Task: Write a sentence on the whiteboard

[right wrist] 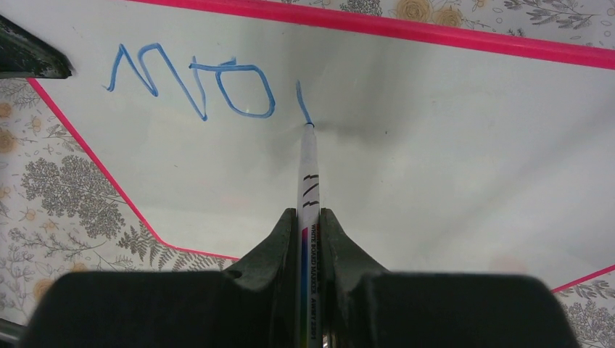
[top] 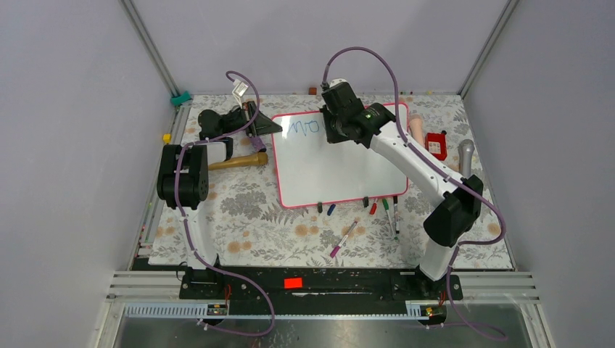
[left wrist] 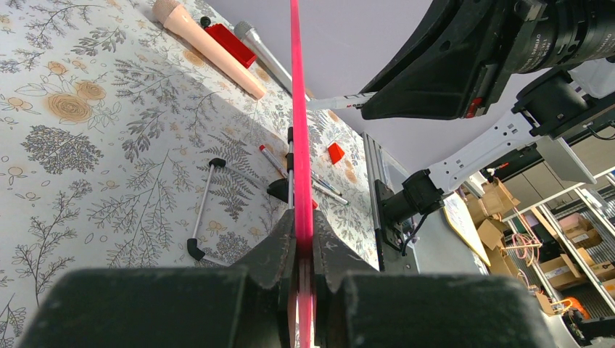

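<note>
The whiteboard (top: 341,167) with its pink-red rim is held up above the floral table. Blue handwriting (top: 303,127) runs along its far left part; in the right wrist view it (right wrist: 192,83) reads as a few letters plus a short fresh stroke. My right gripper (right wrist: 308,217) is shut on a white whiteboard marker (right wrist: 308,167) whose blue tip touches the board (right wrist: 435,159) at the stroke's end. My left gripper (left wrist: 303,243) is shut on the board's pink rim (left wrist: 296,109) at its far left corner (top: 275,119).
Several loose markers (top: 344,238) lie by the board's near edge. A gold microphone (top: 236,162) lies left of the board. A red box (top: 436,144), a pink cylinder (top: 417,127) and a grey microphone (top: 465,156) lie at the right.
</note>
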### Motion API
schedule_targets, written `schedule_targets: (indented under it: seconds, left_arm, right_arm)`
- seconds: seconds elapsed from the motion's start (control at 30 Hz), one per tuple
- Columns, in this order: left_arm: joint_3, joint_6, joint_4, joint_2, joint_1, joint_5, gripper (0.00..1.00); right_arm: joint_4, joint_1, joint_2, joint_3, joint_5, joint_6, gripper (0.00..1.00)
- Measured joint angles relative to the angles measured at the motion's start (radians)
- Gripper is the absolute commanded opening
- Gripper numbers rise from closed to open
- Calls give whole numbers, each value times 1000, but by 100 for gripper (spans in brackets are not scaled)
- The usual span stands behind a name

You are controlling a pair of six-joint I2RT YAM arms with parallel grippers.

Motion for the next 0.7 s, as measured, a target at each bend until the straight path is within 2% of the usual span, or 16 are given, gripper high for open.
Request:
schedule_targets:
  seconds: [0.33,0.7]
  left_arm:
    - [0,0,0,0,0,0,0]
    - [0,0,0,0,0,0,0]
  right_arm:
    - [-4,0,-2,2,6,2,0]
    - [-24,-18,55,140,26,-19,0]
